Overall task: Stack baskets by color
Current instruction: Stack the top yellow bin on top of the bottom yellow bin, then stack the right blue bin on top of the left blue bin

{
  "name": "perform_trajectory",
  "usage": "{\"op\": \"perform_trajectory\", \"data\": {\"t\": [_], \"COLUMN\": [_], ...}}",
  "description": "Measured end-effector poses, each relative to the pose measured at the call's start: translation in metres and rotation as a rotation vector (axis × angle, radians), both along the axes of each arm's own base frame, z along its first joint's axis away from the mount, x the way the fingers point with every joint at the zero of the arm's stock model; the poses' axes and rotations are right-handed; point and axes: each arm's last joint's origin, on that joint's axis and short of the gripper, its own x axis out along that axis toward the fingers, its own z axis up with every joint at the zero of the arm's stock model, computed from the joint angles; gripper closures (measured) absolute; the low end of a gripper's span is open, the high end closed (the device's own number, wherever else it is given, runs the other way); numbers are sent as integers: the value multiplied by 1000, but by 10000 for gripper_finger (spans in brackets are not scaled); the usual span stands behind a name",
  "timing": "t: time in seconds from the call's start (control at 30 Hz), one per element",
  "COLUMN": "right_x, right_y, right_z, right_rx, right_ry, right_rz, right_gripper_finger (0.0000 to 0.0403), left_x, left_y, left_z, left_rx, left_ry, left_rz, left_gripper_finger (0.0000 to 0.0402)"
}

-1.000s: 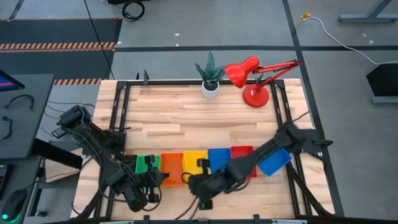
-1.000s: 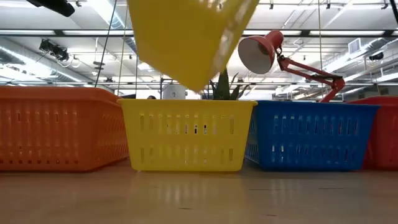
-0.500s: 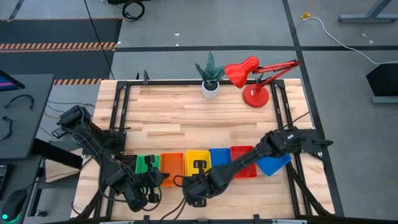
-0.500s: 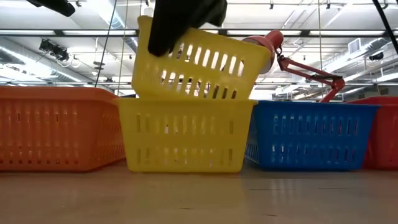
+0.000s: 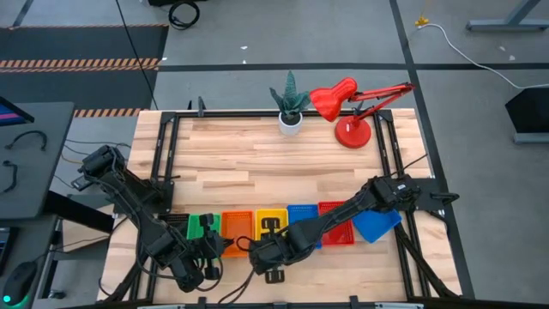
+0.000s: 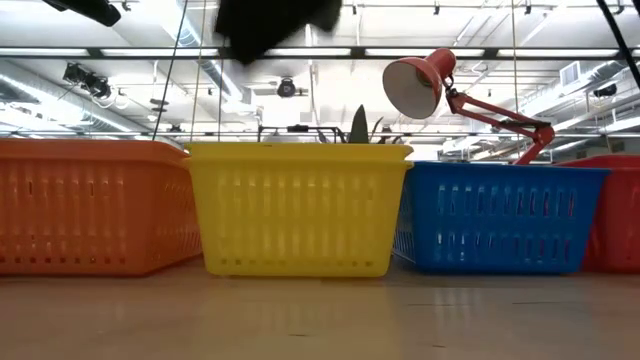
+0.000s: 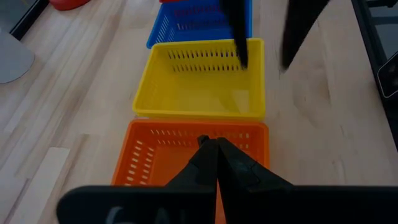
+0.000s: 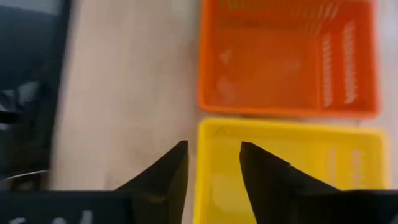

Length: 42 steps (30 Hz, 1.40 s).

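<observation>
Baskets stand in a row near the table's near edge: green (image 5: 202, 227), orange (image 5: 238, 224), yellow (image 5: 271, 215), blue (image 5: 302, 216) and red (image 5: 336, 220). The yellow basket (image 7: 202, 87) sits level with one rim showing (image 6: 300, 150), nested in another yellow one beneath it. My right gripper (image 8: 213, 146) hangs open above its near left corner, clear of the rim in the low view (image 6: 275, 25). One finger is over the inside and one is outside the basket. My left gripper (image 7: 214, 146) is shut and empty, above the orange basket's near side (image 7: 193, 155).
A second blue basket (image 5: 378, 225) lies askew at the right, under my right arm. A potted plant (image 5: 290, 107) and a red desk lamp (image 5: 347, 112) stand at the far edge. Bare wood (image 5: 274, 163) fills the table's middle and far part.
My right gripper came down and toward the table's left with a tilted yellow basket. It set the basket at a slant into the yellow one on the table, then let go. The basket has dropped level into the lower one, and the gripper now hangs clear above it.
</observation>
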Motion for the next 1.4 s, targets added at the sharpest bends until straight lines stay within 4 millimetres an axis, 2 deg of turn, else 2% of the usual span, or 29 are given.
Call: {"op": "perform_trajectory", "data": {"t": [0.17,0.3,0.4,0.47,0.63,0.73,0.83,0.97,1.13,1.3,1.4], "right_x": [-28,-70,-103,-122,-169,-206,-238,-269,-289,-295,-295], "right_y": [13,22,29,31,38,28,14,-4,-24,-38,-40], "right_z": [43,60,64,60,47,35,32,19,-1,-26,-41], "right_rx": [-21,-116,-173,-222,-200,-213,-146,-36,51,65,54], "right_ry": [-55,84,222,297,312,344,309,323,303,315,343], "right_rz": [88,130,60,-23,-134,-287,-435,-586,-665,-788,-809], "right_gripper_finger": [239,249,259,266,277,277,274,262,228,189,176], "left_x": [0,0,0,0,0,-1,-1,0,0,0,0], "left_y": [0,-1,-1,-1,0,-1,-1,-1,-1,-1,-1], "left_z": [0,0,0,0,1,1,1,1,1,1,1], "left_rx": [1,-2,-1,0,14,21,23,20,22,19,17], "left_ry": [0,-2,-4,-6,-20,-26,-27,-30,-36,-36,-37], "left_rz": [-1,-2,-1,0,8,7,8,7,12,14,15], "left_gripper_finger": [395,395,395,395,395,395,395,395,395,395,395]}}
